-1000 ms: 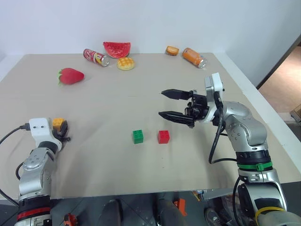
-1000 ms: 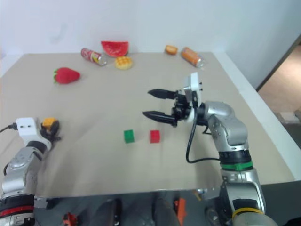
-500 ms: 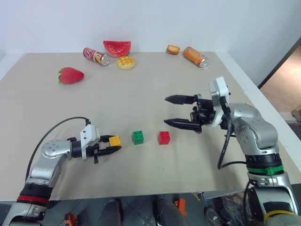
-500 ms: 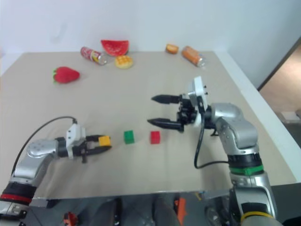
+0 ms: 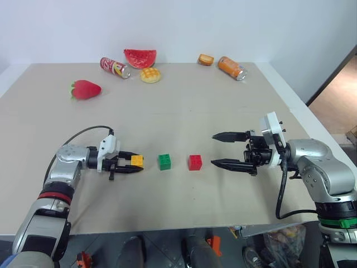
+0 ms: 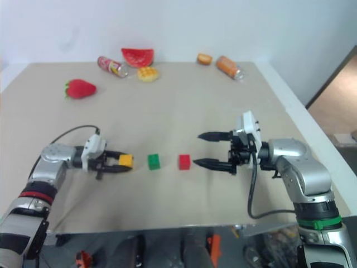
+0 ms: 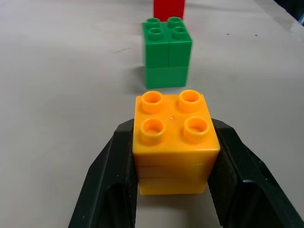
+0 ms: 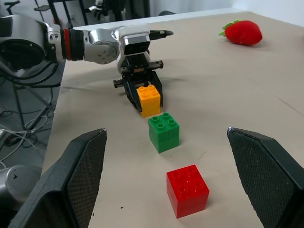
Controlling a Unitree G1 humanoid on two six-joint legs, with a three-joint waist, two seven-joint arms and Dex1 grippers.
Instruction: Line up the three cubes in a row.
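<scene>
Three studded cubes lie near the table's front. The green cube (image 5: 164,162) and the red cube (image 5: 194,162) rest side by side with a gap between them. Left of the green one, the orange-yellow cube (image 5: 136,161) sits between the fingers of my left gripper (image 5: 133,166), which is shut on it and points right, low over the table. In the left wrist view the orange-yellow cube (image 7: 174,141) stands just short of the green cube (image 7: 167,52). My right gripper (image 5: 220,149) is open, right of the red cube and apart from it, pointing left.
Along the table's far edge lie a red can (image 5: 114,67), a watermelon slice (image 5: 139,57), a round yellow waffle toy (image 5: 149,75), a small bun (image 5: 205,59) and an orange can (image 5: 230,67). A strawberry toy (image 5: 85,89) lies far left. The table's right edge (image 5: 304,120) runs behind my right arm.
My left gripper has swung from the table's front left corner to the right with the orange-yellow cube, stopping beside the green cube. My right gripper has drawn back to the right and lower.
</scene>
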